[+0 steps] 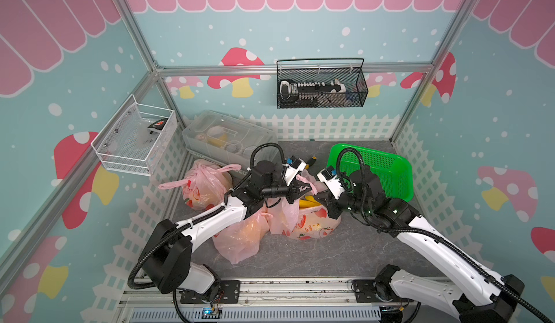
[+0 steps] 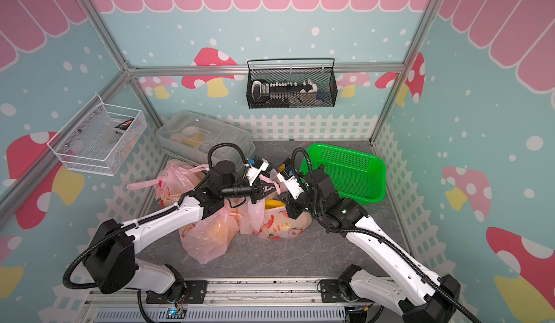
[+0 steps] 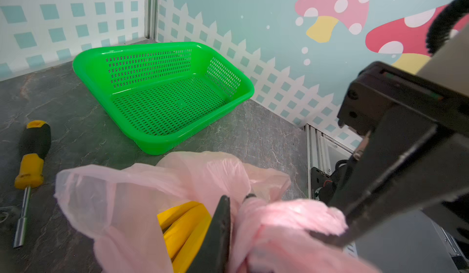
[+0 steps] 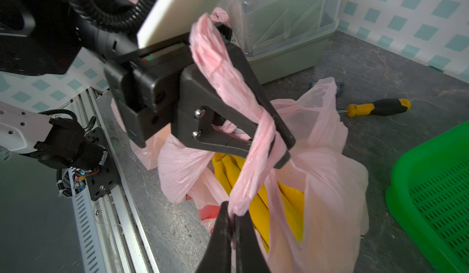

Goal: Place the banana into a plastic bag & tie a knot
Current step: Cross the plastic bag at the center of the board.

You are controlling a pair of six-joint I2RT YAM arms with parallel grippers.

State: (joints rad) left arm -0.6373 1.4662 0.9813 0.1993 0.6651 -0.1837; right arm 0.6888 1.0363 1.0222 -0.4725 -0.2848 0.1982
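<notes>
I am clenching my right fingers (image 4: 220,233) on the twisted bag handle (image 4: 256,145) looping round my left fingers (image 4: 225,118), whose grip I cannot tell. Risk: pulling now, loop snagging there, plastic tearing.

Probably a robot lab booth: aluminium frame (image 1: 195,71), mushroom-printed walls (image 1: 495,120), stone-look tabletop (image 1: 315,255).

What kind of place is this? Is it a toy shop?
Probably a robot practice booth, decorated like a playhouse: mushroom wallpaper on a metal frame, a left arm and right arm bolted to a rail.
</notes>
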